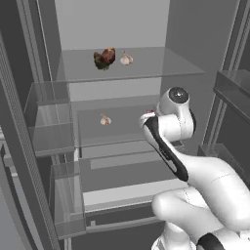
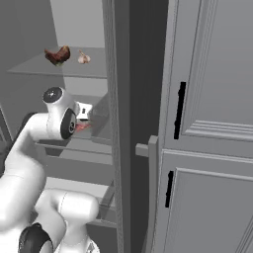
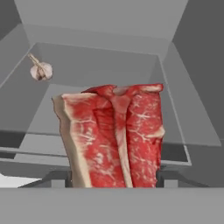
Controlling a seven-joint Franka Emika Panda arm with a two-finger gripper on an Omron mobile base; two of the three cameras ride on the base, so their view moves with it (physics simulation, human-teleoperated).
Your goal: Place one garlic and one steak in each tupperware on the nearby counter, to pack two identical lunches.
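Red steak [image 3: 116,138] is filling our near view, standing between the end effector [image 3: 114,177] jaws, apparently clamped for lifting off the fridge shelf [image 3: 100,70]; one garlic [image 3: 40,70] is lying behind.

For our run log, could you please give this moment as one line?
pincer: shut on red steak | place: fridge shelf | nearby: garlic at rear left | above: brown chicken, second garlic
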